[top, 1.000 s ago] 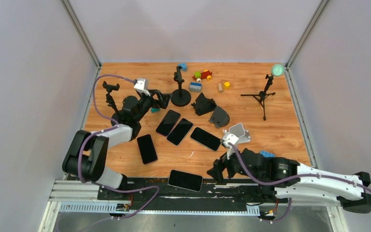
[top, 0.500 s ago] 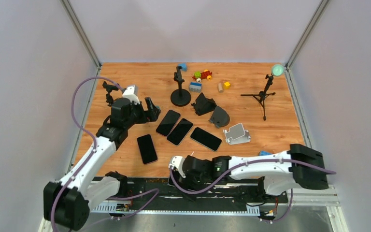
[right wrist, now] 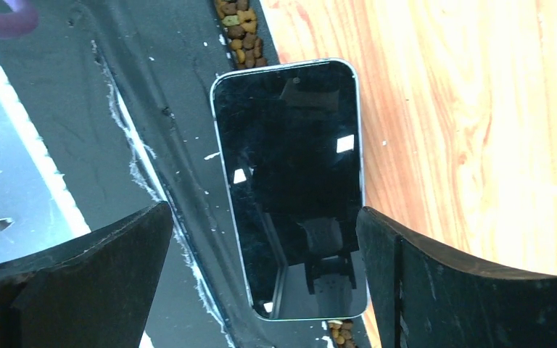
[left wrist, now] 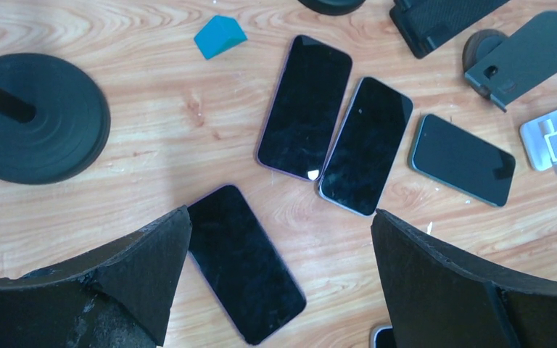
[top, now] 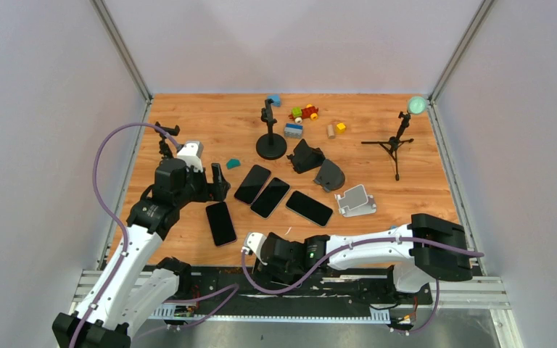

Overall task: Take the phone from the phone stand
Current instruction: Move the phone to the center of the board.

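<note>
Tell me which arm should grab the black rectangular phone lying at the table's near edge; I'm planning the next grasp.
Right. The right gripper hangs open directly over that black phone, one finger either side. The left gripper is open too, but over other phones farther back.

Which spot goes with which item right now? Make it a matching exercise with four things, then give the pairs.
Things:
1. teal block
2. white phone stand
3. tripod
4. silver-edged phone

Places:
A. straddling the black strip and the wood at the near edge
B. far right of the table
C. just right of the row of three phones
D. left of that row, a little farther back

Pairs: 1-D, 2-C, 3-B, 4-A
</note>
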Available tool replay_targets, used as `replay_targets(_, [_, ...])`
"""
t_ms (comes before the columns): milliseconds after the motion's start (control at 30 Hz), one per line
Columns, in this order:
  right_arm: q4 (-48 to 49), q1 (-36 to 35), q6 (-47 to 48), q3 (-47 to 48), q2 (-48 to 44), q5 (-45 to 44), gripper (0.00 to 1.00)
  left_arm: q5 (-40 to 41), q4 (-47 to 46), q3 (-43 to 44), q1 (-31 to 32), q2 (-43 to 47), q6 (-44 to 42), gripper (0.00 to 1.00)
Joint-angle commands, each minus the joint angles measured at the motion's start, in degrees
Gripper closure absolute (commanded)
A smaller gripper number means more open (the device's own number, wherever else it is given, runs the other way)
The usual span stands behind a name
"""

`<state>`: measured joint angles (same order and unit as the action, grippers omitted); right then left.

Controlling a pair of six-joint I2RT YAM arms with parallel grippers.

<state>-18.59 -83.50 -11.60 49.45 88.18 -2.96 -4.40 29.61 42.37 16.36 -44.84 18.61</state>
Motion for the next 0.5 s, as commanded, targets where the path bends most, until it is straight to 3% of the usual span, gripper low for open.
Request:
replay_targets(0, [0.79,-0.34,4.14,1.67,1.59,-4.02,0.00,-0.22,3.83,2.49,-0.23,1.26,-2.73,0.00])
replay_targets(367, [-0.25,0.38,8.72,2.90,6.76,1.49,0.01,-2.49,3.98,1.65,-0.19,3.71,-4.22,0.00])
replay_targets(467, [-0.29,0.44,8.25,2.98,7.05,1.11,0.11,-2.31,4.21,1.78,-0.19,3.23,-4.31,0.00])
